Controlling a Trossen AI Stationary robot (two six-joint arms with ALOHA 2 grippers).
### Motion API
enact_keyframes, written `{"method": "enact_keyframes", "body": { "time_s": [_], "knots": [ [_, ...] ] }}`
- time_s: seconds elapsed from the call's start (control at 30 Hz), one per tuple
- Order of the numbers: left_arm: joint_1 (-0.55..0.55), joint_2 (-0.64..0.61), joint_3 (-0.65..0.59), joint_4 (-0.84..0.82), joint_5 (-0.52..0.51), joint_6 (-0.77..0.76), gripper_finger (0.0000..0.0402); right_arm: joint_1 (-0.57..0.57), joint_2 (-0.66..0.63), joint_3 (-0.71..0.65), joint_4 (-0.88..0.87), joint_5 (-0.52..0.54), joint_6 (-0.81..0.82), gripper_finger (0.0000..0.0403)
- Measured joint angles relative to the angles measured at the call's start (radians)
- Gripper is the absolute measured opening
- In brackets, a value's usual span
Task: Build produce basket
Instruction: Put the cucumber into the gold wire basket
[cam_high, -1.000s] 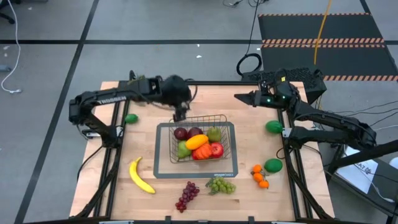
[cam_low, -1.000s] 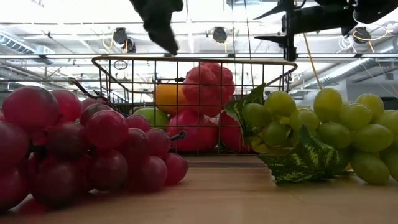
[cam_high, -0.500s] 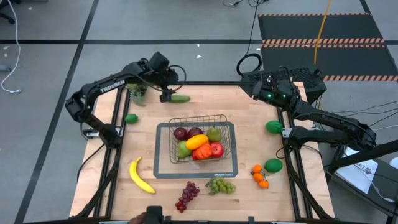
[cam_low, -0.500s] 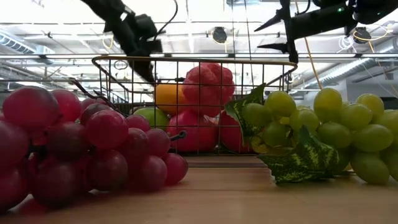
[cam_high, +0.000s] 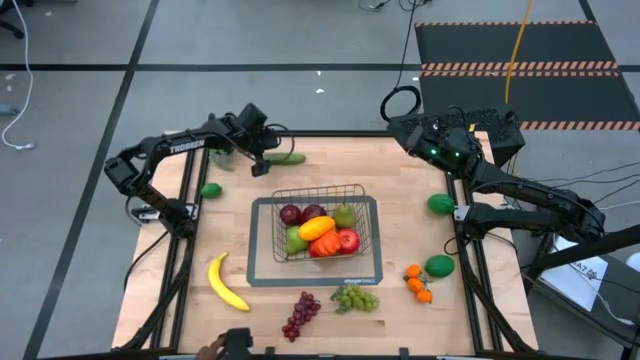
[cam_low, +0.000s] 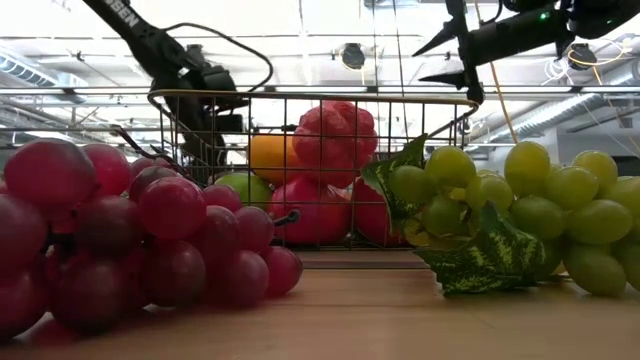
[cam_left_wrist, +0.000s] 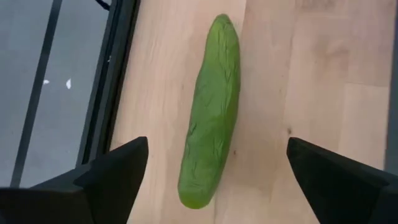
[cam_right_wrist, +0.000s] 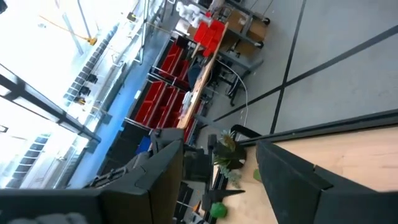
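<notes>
red grapes (cam_low: 130, 235) near left | green grapes (cam_low: 510, 205) right | basket (cam_low: 310, 165) behind, fruit-filled

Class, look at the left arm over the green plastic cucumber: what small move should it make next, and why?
Probably lower the left gripper straight down and close on the long green plastic cucumber. Its fingers stand open either side of the cucumber, which lies on the wooden table, outside the wire mesh basket.
</notes>
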Motion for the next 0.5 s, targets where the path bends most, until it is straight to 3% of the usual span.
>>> {"method": "enact_keyframes", "body": {
  "time_s": [0.17, 0.5],
  "knots": [
    [0.000, 0.003, -0.046, 0.047, -0.003, 0.027, 0.0379, 0.001, 0.000, 0.000, 0.051, 0.002, 0.000, 0.0201],
    [0.000, 0.099, -0.081, 0.187, -0.038, 0.040, 0.0320, 0.012, 0.000, 0.000, 0.121, 0.050, 0.000, 0.0201]
  ]
}}
